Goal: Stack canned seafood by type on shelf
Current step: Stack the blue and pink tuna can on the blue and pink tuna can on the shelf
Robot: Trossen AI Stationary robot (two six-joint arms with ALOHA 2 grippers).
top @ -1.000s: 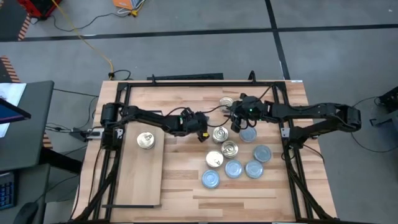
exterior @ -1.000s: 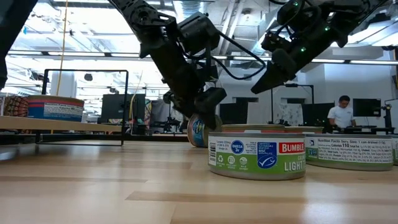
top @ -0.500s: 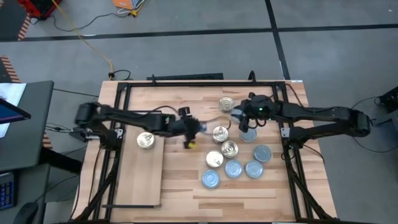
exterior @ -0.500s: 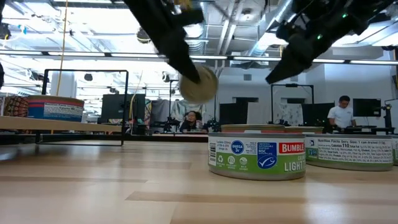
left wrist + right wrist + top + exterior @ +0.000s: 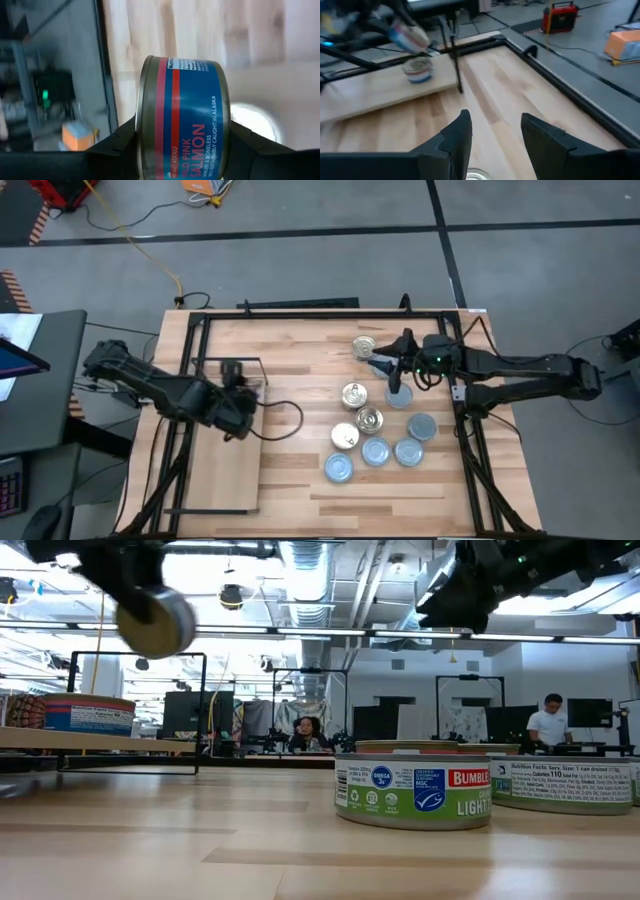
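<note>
The left gripper (image 5: 182,150) is over the shelf (image 5: 222,470), near its wire-frame end. Its fingers (image 5: 112,147) pinch a salmon tin (image 5: 184,120) by its 2 flat faces, so the tin sits on edge with the blue and red label facing the wrist camera. In the low view this tin (image 5: 155,620) hangs in the air, well above the table (image 5: 300,840). A second tin (image 5: 418,70) stands flat on the shelf just below the held one, as seen from the right wrist view.

The right gripper (image 5: 492,132) hovers over the far right part of the table, near the tin cluster. Its fingers (image 5: 457,135) are spread apart with nothing between them.

At least 9 tins remain on the table in a loose group: 1 gold-topped tin (image 5: 364,346) lies at the far side, 3 gold-topped tins (image 5: 354,394) toward the middle, and at least 5 pale blue tins (image 5: 376,451) toward the near and right sides. In the low view the closest tin (image 5: 413,790) carries a green label.
</note>
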